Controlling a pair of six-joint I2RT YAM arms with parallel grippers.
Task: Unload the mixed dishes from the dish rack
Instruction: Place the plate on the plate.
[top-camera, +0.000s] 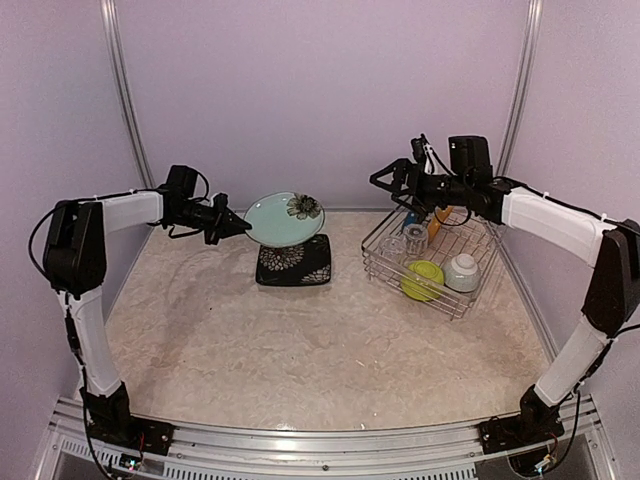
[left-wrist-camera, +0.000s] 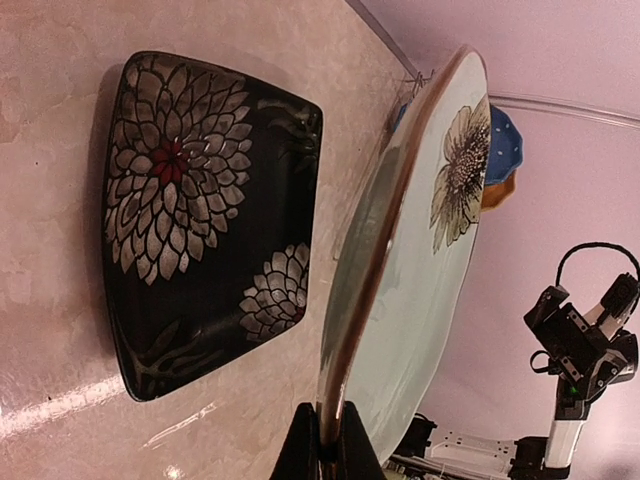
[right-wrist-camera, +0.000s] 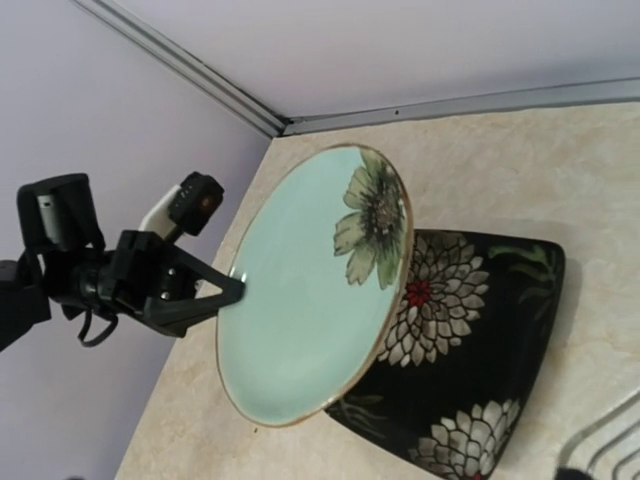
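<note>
Table (top-camera: 300, 350): pale, stone-patterned top, carrying all items but the held teal plate.

Dish rack (top-camera: 372, 262): silver wire basket, standing on the right half of the table, below the right arm's wrist.

Left gripper (top-camera: 243, 226): pincer clamped on the near rim of the teal flowered plate (top-camera: 280, 220). In the left wrist view both fingers (left-wrist-camera: 300, 455) pinch the plate's edge. The plate is outside the rack, raised and tilted over the far part of the black square plate (top-camera: 293, 265). Contact between the two plates cannot be confirmed.

Right gripper (top-camera: 385, 180): raised over the rack's far left corner and holding nothing. Its pincer is apart.

Black square plate: lies flat on the table, left of the rack and apart from it, white flower pattern facing up.

Blue white-dotted plate (top-camera: 412, 218) and yellow plate (top-camera: 437, 222): stand on edge at the rack's far end.

Lime-green bowl (top-camera: 423, 280): in the rack's near part, beside the pale grey-green bowl (top-camera: 462, 272) on its right.

Two clear glasses (top-camera: 393, 245): in the rack's left part, between the plates and the lime-green bowl.
</note>
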